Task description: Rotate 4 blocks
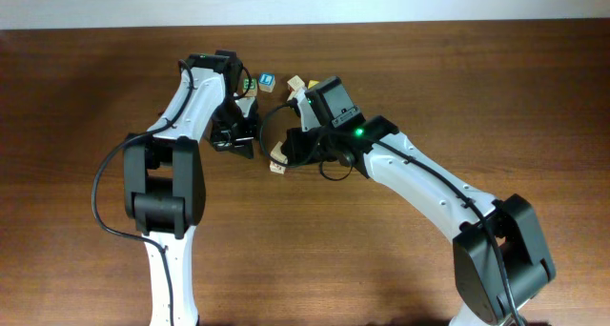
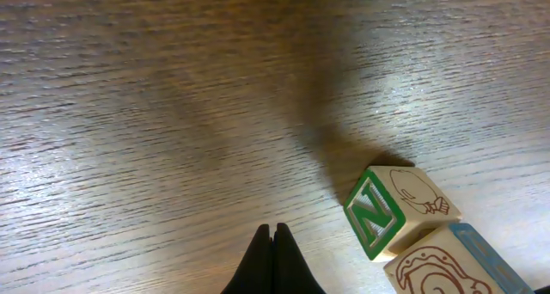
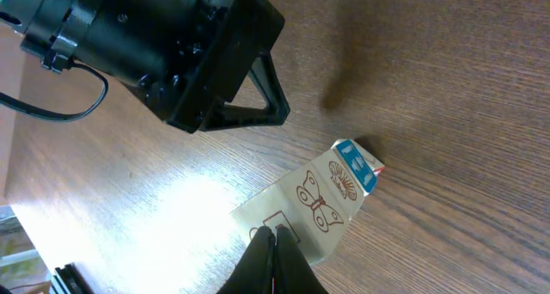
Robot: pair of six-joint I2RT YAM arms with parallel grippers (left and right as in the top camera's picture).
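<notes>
Dark wood-grain table [image 1: 477,97] fills the overhead view, with a pale strip of wall [image 1: 429,2] along its far edge.

At the left, the left arm [image 1: 167,183] reaches from the near edge toward the far middle, ending in the left gripper [image 1: 235,133]. In its wrist view the left gripper [image 2: 275,232] has its black fingers pressed tip to tip with nothing between them, above bare wood. To their right stands the green N block [image 2: 378,215], set on a diagonal. Its green-framed N face is toward the camera and a line drawing is on top. A second cube [image 2: 447,268], with a brown drawing and a blue upper face, touches it at the lower right and is cut by the frame edge.

From overhead, the blocks [image 1: 276,164] sit in a loose cluster between the two grippers, their letters too small to read. A blue-faced cube [image 1: 267,80] lies farthest back, with a pale cube [image 1: 296,83] just beside it.

The right gripper [image 1: 286,152] hangs over the nearest block. In its wrist view the right gripper [image 3: 273,235] is also closed tip to tip, grasping nothing. Its points are at the near edge of a pale butterfly block [image 3: 314,206] whose far face is printed blue. Whether they touch it cannot be told. The right arm [image 1: 429,188] runs back to the near right corner.
</notes>
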